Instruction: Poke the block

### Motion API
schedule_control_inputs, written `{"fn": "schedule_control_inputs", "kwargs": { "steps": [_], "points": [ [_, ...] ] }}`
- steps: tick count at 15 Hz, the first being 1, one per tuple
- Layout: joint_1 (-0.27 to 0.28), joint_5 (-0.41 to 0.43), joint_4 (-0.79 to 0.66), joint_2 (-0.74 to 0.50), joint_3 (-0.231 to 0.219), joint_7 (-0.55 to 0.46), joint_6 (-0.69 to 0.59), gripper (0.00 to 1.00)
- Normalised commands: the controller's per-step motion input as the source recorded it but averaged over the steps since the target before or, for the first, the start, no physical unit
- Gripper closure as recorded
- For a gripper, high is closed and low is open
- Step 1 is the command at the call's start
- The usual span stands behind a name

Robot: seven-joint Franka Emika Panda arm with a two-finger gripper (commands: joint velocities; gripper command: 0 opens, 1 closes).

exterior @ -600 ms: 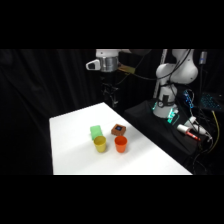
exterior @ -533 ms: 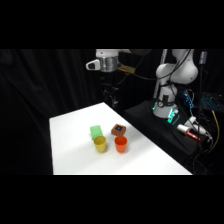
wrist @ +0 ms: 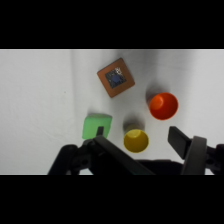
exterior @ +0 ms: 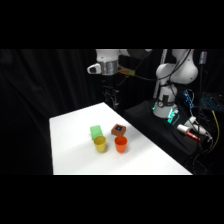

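The white surface [exterior: 75,135] carries four small things grouped close together near its middle. The block [exterior: 118,130], reddish-brown with a dark blue-black spot on its top face, sits at the back right of the group in the side view, just behind the orange cup [exterior: 120,144] and just beside the green block [exterior: 96,131], which lies to its left. The yellow cup [exterior: 100,144] stands in front of the green block and next to the orange cup. Both cups are upright with their mouths open to the top. The hand [exterior: 111,95] hangs high above the far edge of the surface, well apart from the block and touching nothing. In the wrist view the block [wrist: 116,77] lies turned at an angle near the top, the orange cup [wrist: 163,105] to its lower right, the green block [wrist: 96,126] to its lower left, and the yellow cup [wrist: 136,140] lowest. The hand [wrist: 140,142] stands open there, its two dark fingers [wrist: 181,141] spread wide apart with the yellow cup showing between them, and it has hold of nothing.
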Motion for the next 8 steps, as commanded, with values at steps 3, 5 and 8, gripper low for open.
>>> {"fn": "schedule_control_inputs", "kwargs": {
  "steps": [3, 5, 8],
  "points": [
    [-0.051, 0.010, -0.22, -0.14, -0.021, 0.08, 0.22, 0.00],
    [-0.055, 0.000, -0.25, -0.15, -0.019, 0.09, 0.24, 0.00],
    [-0.054, -0.003, -0.28, -0.17, -0.016, 0.10, 0.25, 0.00]
  ]
}}
